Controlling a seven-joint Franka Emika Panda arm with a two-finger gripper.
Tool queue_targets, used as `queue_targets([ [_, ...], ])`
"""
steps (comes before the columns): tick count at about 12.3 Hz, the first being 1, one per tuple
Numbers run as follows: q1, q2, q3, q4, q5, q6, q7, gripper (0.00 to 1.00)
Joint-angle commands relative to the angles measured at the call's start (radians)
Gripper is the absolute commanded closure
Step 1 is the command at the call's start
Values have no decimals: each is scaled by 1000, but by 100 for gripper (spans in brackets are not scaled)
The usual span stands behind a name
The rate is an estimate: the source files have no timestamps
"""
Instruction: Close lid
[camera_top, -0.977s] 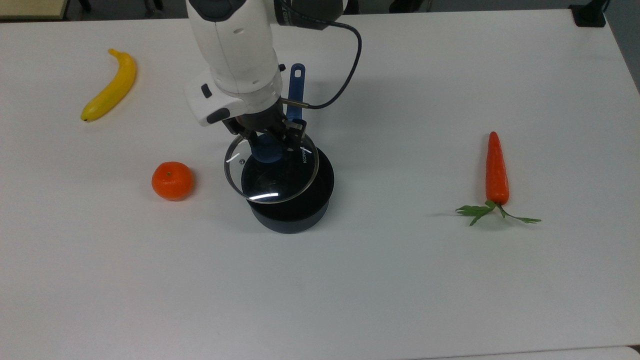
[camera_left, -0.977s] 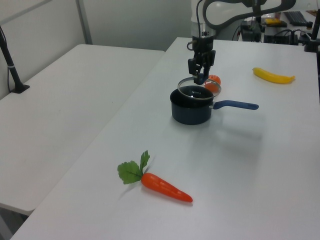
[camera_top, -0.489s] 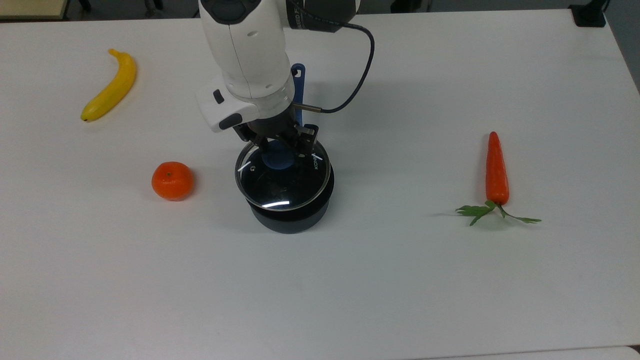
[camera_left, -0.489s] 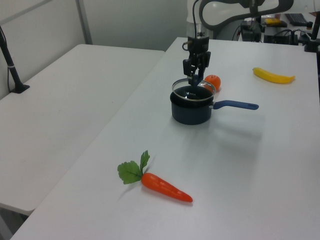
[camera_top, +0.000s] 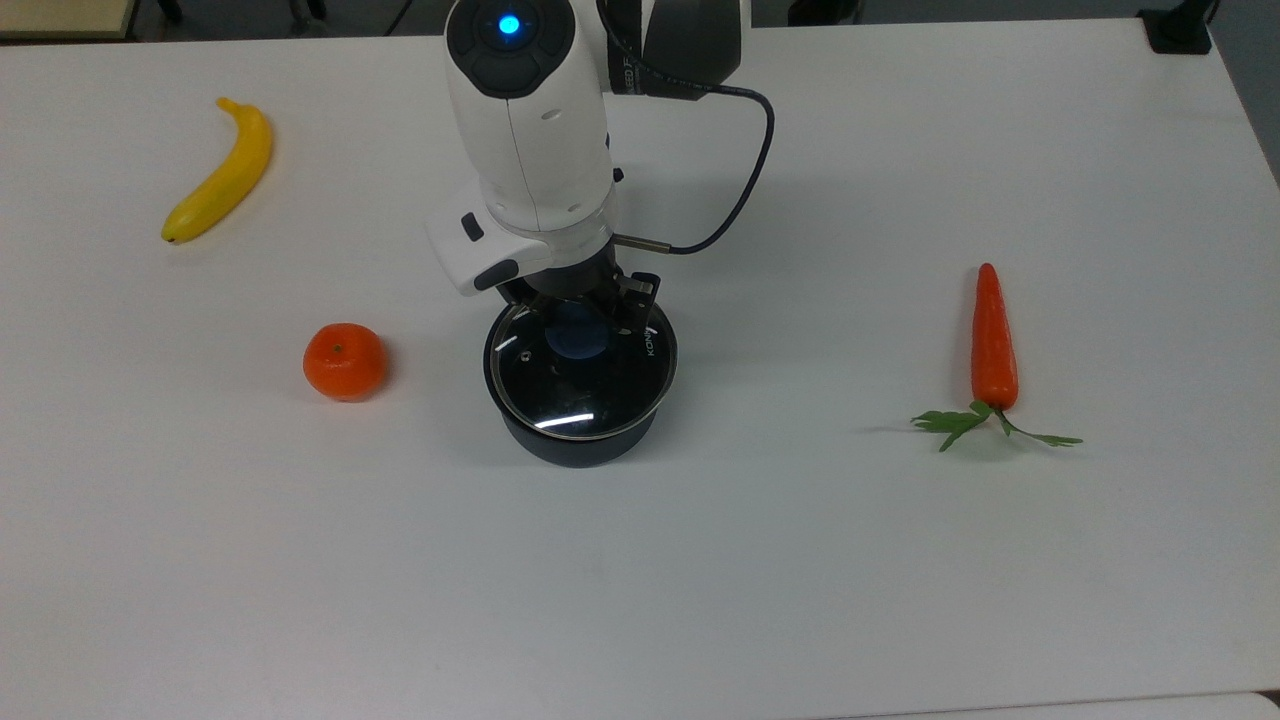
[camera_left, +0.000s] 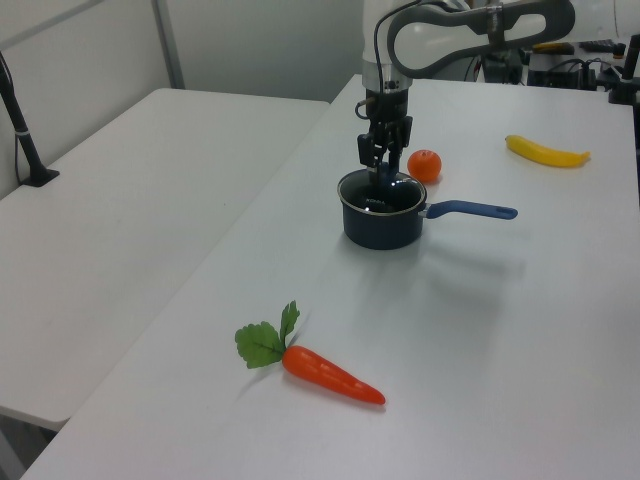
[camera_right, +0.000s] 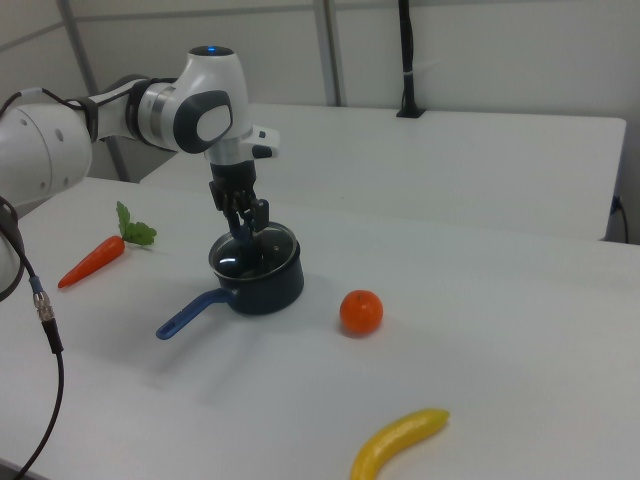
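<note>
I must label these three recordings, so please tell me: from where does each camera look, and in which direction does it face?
Top view: sits high above the table, looking down on the lid resting on the saucepan; the white wrist and gripper show.
Left view: sits low at the carrot end, facing along the table toward the banana; the forearm shows.
Right view: sits at the banana end, facing back toward the carrot; elbow and forearm show.
All three share the saucepan, the mandarin, the banana and the carrot.
</note>
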Motion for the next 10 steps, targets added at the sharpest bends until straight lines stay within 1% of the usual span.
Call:
queue_targets([
  [1, 10, 14, -19, 17, 24, -15, 16, 49],
  [2, 9, 11, -19, 16, 24, -15, 19, 29],
  [3, 7, 9, -19, 14, 22, -15, 19, 0],
  [5, 4, -3, -22, 14, 22, -17, 18, 0],
  [6, 2, -29, -25, 11, 21, -18, 10, 0],
  [7, -1, -85, -19, -27, 16, -8, 3, 0],
  [8, 1, -160, -13, -97, 12, -4, -20, 0],
  [9, -1, -229, 11, -145, 4, -7, -36, 0],
  [10, -31, -312, 57, -208, -28, -14, -37, 0],
])
